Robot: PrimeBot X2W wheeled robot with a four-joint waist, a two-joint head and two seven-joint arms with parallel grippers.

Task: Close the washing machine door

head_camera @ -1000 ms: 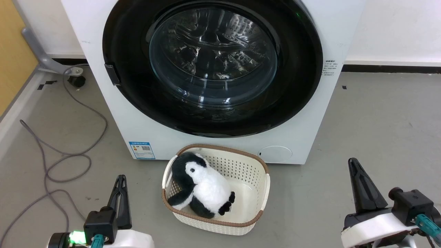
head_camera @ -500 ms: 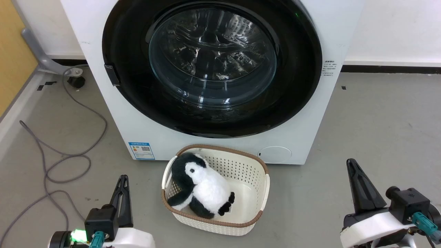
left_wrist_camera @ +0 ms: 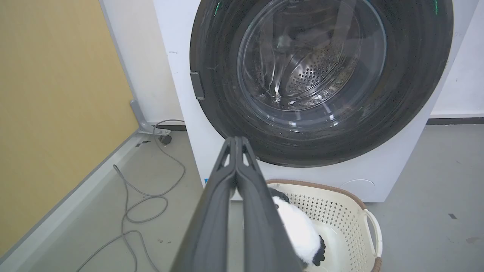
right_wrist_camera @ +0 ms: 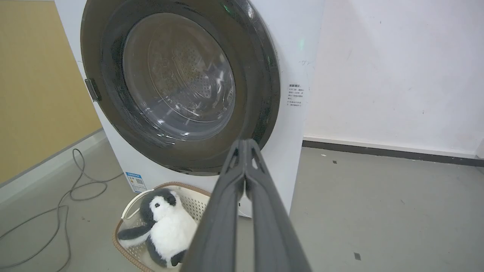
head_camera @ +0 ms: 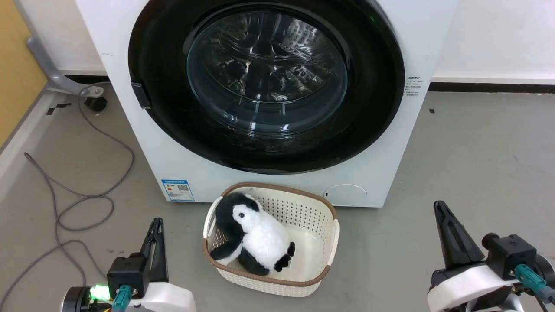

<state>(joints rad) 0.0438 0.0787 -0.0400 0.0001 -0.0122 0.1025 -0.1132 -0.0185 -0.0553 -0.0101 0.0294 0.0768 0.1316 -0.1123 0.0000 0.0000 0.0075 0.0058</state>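
The washing machine door [head_camera: 266, 82] is seen flush in the front of the washing machine [head_camera: 386, 173]. The left gripper [head_camera: 157, 222] and right gripper [head_camera: 439, 205] are held low, well apart from it, jaws pressed together, empty. A basket [head_camera: 333, 216] is set just beside the machine base. Bare floor [head_camera: 481, 151] is open at right; a cable [head_camera: 86, 198] is strewn at left. Blue sticker [head_camera: 178, 189] and side label [head_camera: 414, 86]: print unreadable.

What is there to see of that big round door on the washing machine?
The washing machine door is large and round: a wide glossy black rim around a bulging clear glass window, through which the perforated steel drum shows. A small dark tab sits on its edge at the head view's left. It appears shut, flat against the white washing machine. Nothing touches it.
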